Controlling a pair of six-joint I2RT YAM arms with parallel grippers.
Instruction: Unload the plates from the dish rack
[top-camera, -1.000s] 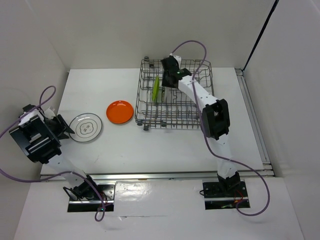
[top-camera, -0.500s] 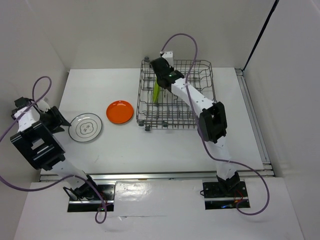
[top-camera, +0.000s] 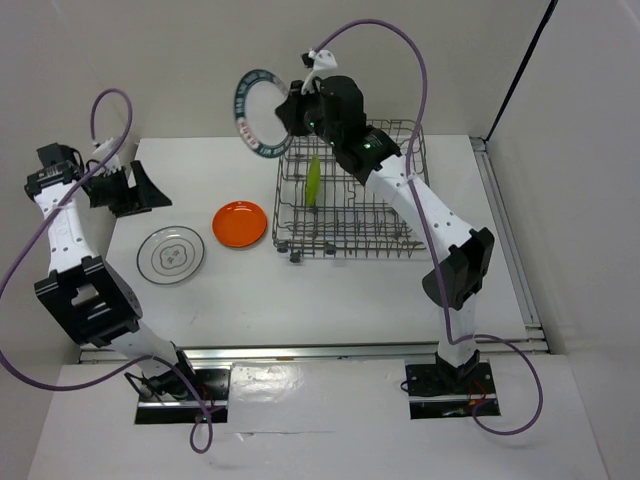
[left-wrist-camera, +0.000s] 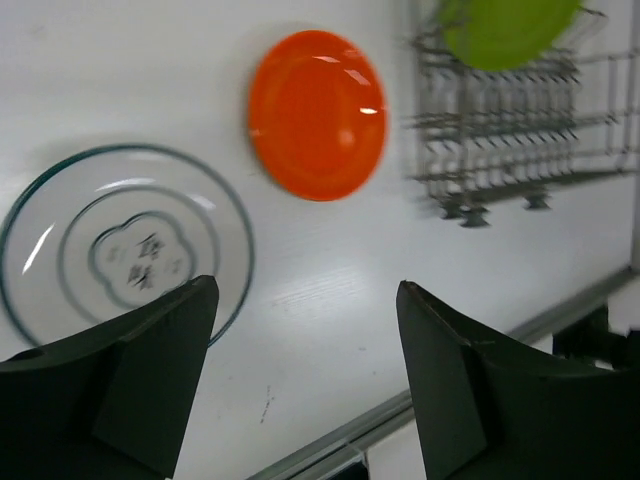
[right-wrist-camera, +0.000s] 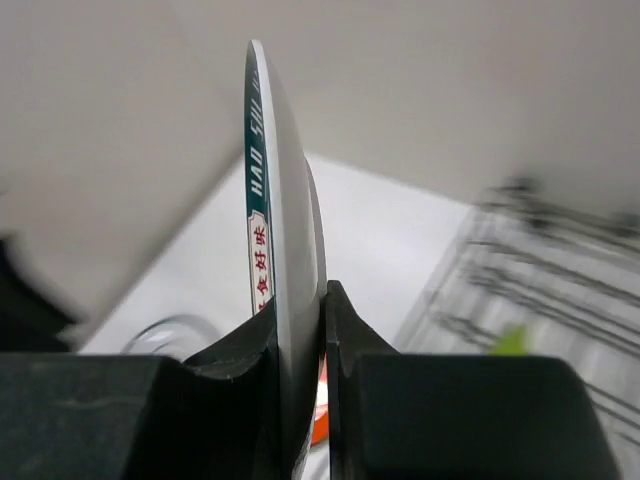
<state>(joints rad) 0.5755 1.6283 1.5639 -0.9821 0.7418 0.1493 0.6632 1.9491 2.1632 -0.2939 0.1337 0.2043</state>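
My right gripper (top-camera: 293, 112) is shut on the rim of the white plate with a dark lettered ring (top-camera: 262, 112). It holds the plate on edge, high above the back left corner of the dish rack (top-camera: 400, 215). In the right wrist view the plate (right-wrist-camera: 275, 230) stands edge-on between my fingers (right-wrist-camera: 345, 330). A lime green plate (top-camera: 313, 180) stands upright in the rack. An orange plate (top-camera: 240, 223) and a pale plate with thin dark rings (top-camera: 171, 254) lie flat on the table left of the rack. My left gripper (top-camera: 140, 190) is open and empty, raised above the pale plate (left-wrist-camera: 125, 240).
The left wrist view shows the orange plate (left-wrist-camera: 318, 113), the rack's front wheels (left-wrist-camera: 470, 212) and the green plate (left-wrist-camera: 505, 25). White walls close in the table at the back and sides. A metal rail (top-camera: 330, 350) runs along the near edge.
My right gripper has lifted the lettered plate up out of the rack and to the left. My left arm has risen and swung toward the back.
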